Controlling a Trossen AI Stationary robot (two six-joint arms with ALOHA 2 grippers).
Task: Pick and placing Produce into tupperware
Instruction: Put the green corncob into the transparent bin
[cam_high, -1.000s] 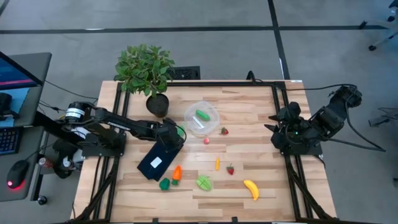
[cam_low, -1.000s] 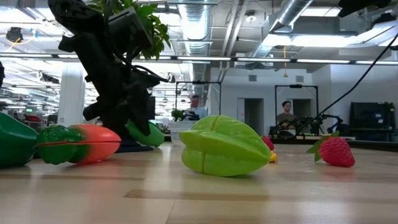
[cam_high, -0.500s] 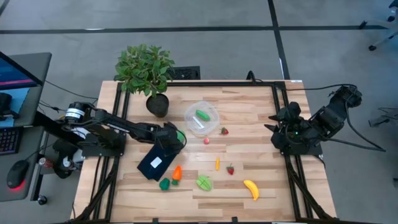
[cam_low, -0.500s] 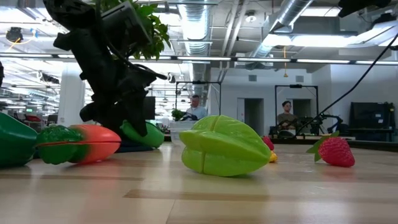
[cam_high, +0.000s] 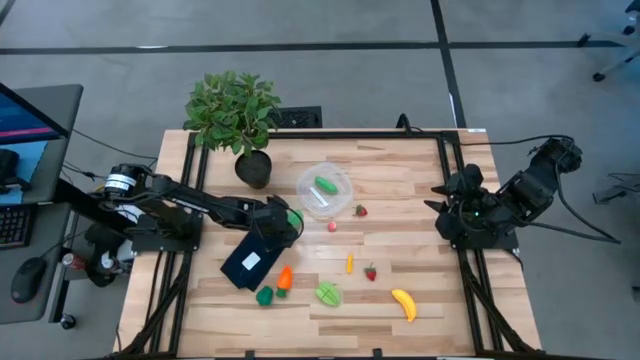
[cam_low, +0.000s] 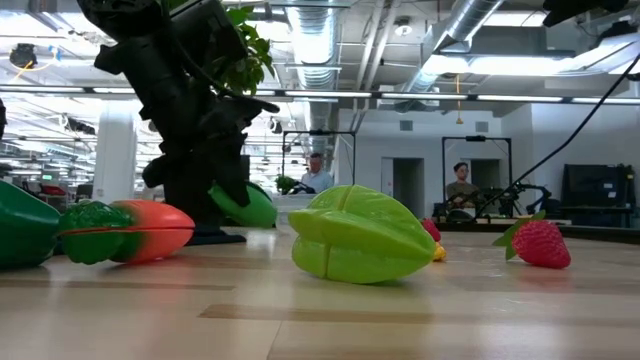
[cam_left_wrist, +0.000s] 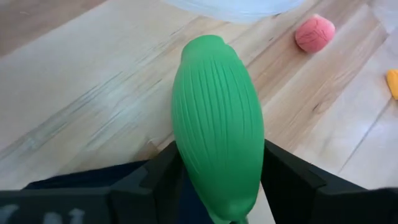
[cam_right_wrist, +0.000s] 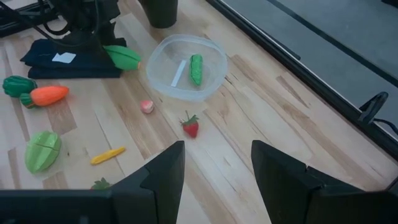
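Observation:
My left gripper (cam_high: 283, 219) is shut on a green ribbed oblong piece (cam_left_wrist: 217, 124), just left of the round clear tupperware (cam_high: 324, 190) and above the far corner of a dark flat rectangle (cam_high: 250, 262). The low view shows the piece (cam_low: 243, 205) under the dark arm, and the right wrist view shows it (cam_right_wrist: 124, 57) beside the tupperware (cam_right_wrist: 161, 81). Another green piece (cam_high: 325, 185) lies inside the tupperware. My right gripper (cam_right_wrist: 214, 180) waits open at the table's right edge. My left gripper pinches the green piece between its two fingers (cam_left_wrist: 163, 177), on the half nearer the wrist (cam_left_wrist: 214, 180). The fingers come from the table's left, slanting down, and the piece lies along them. Its free end (cam_left_wrist: 205, 46) points at the tupperware. It is lifted clear of the table.
On the table's near half lie a carrot (cam_high: 285, 277), a dark green piece (cam_high: 264, 295), a light green ridged fruit (cam_high: 328, 293), a banana (cam_high: 404, 303), a small yellow piece (cam_high: 349, 263) and a strawberry (cam_high: 370, 272). A second strawberry (cam_high: 360, 210) and a pink ball (cam_high: 332, 227) lie beside the tupperware. A potted plant (cam_high: 235, 110) stands at the far left.
My left gripper dipped a little toward the near edge, closed on the green piece and then rose. The piece now stands higher above the table than a second ago.

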